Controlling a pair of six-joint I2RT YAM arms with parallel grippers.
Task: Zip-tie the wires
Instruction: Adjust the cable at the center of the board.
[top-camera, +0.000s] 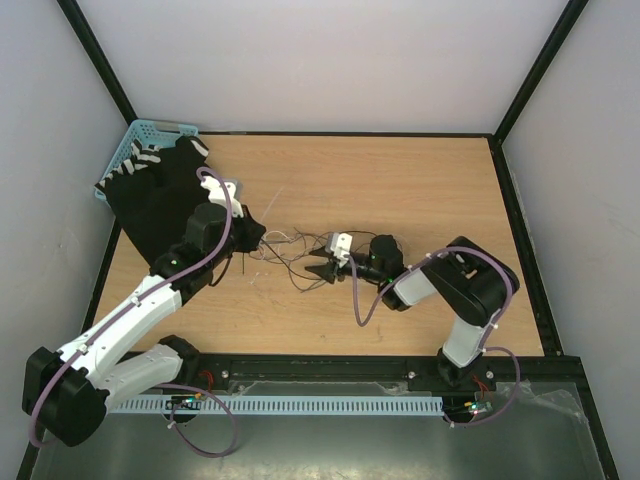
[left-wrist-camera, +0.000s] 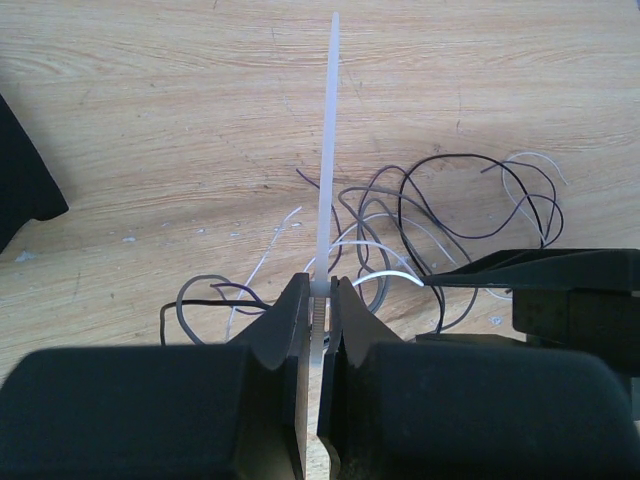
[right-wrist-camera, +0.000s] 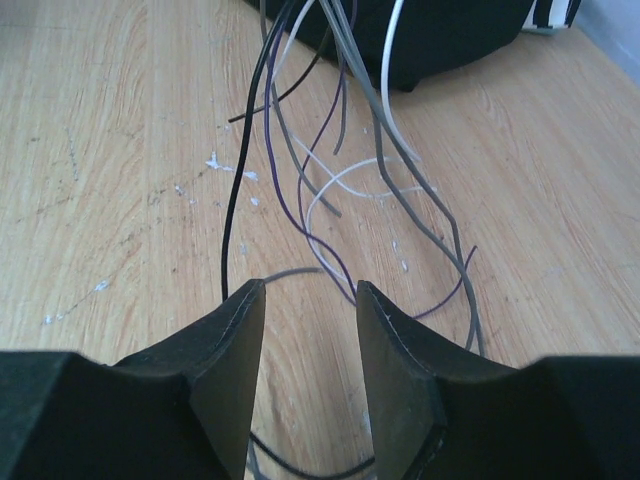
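The wires (top-camera: 293, 256) are a loose tangle of thin black, grey, purple and white strands on the wooden table between the two grippers. My left gripper (top-camera: 252, 236) is shut on a white zip tie (left-wrist-camera: 328, 150), which sticks straight out from the fingertips over the tangle (left-wrist-camera: 440, 215). My right gripper (top-camera: 322, 268) is open and low over the table at the right end of the tangle. In the right wrist view its gripper (right-wrist-camera: 310, 295) shows bare wood between the tips, with strands (right-wrist-camera: 300, 170) just ahead and a black strand beneath.
A blue basket (top-camera: 140, 140) stands at the back left, with a black cloth (top-camera: 160, 200) spilling from it under the left arm. A slotted white cable duct (top-camera: 300, 405) runs along the near edge. Black frame posts stand at the back corners.
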